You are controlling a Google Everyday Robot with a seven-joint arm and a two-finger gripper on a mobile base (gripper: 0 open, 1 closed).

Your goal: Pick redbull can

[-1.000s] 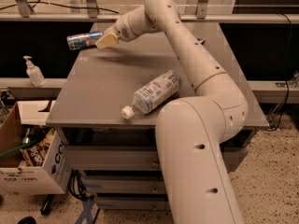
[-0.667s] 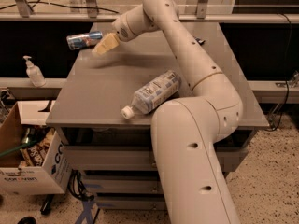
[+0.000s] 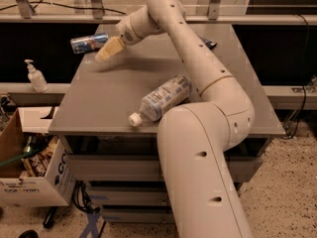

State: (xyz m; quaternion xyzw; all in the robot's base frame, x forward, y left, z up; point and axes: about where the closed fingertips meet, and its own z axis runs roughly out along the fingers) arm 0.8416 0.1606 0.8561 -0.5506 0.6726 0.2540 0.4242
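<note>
The redbull can (image 3: 88,42), silver and blue, lies on its side at the table's far left corner, sticking out past the table (image 3: 99,108) edge. My gripper (image 3: 103,46) is open at the can's right end. One beige finger (image 3: 110,49) shows just below and to the right of the can; the other is hidden behind it. My white arm reaches up from the lower middle and across the table to the can.
A clear plastic bottle with a white cap (image 3: 161,99) lies near the table's front edge by my arm. A dark snack wrapper (image 3: 208,43) lies at the far right. A soap dispenser (image 3: 35,77) and a cardboard box (image 3: 30,175) stand to the left.
The visible finger has tilted slightly downward. The can stays at the same spot on the table's far left corner.
</note>
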